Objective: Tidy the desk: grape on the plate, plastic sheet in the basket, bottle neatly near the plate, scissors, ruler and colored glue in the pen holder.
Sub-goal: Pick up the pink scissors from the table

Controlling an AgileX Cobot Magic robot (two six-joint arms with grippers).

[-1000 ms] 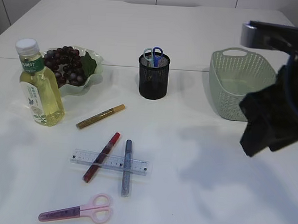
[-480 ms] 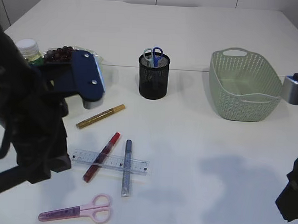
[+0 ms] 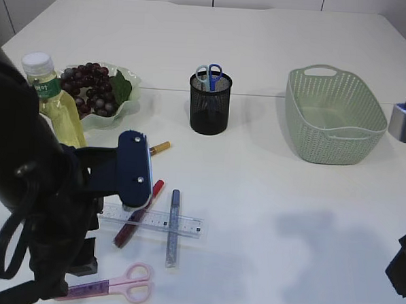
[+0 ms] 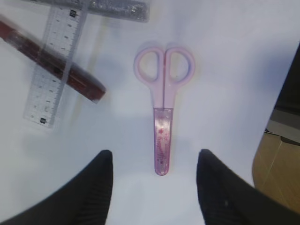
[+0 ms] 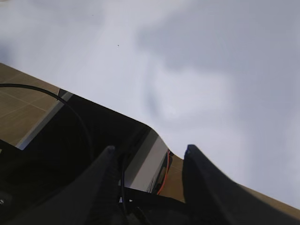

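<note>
Because the pink scissors (image 4: 163, 110) are lying flat with the sheathed blade pointing back toward your left gripper (image 4: 153, 180), you are hovering that gripper straight above them, its two dark fingers standing apart and holding nothing, one on each side of the blade tip. That lineup looks chosen so the fingers can drop across the narrow blade rather than the wide handle loops, which are lying farther ahead of the hand. Ahead and to the hand's left, the clear ruler (image 4: 53, 70) is lying over the red glue pen (image 4: 51, 63), while the glittery grey glue pen (image 4: 117, 6) is crossing the ruler's far end; those three are touching, so I judge you are leaving that pile for later.

Your right gripper (image 5: 149, 180) is idling off the table's edge, fingers parted and empty, well away from every object.

Looking at the containers: the pen holder (image 3: 209, 105) is already carrying one pair of blue-handled scissors (image 3: 209, 75) and is waiting for the rest. The plate (image 3: 127, 97) is holding the grapes (image 3: 91, 86), with the bottle (image 3: 51, 103) standing just beside it. The basket (image 3: 334, 117) is sitting near your right side; whether a clear plastic sheet is lying inside, I cannot tell. The gold glue pen (image 3: 159, 148) is peeking out beyond your left arm.
</note>
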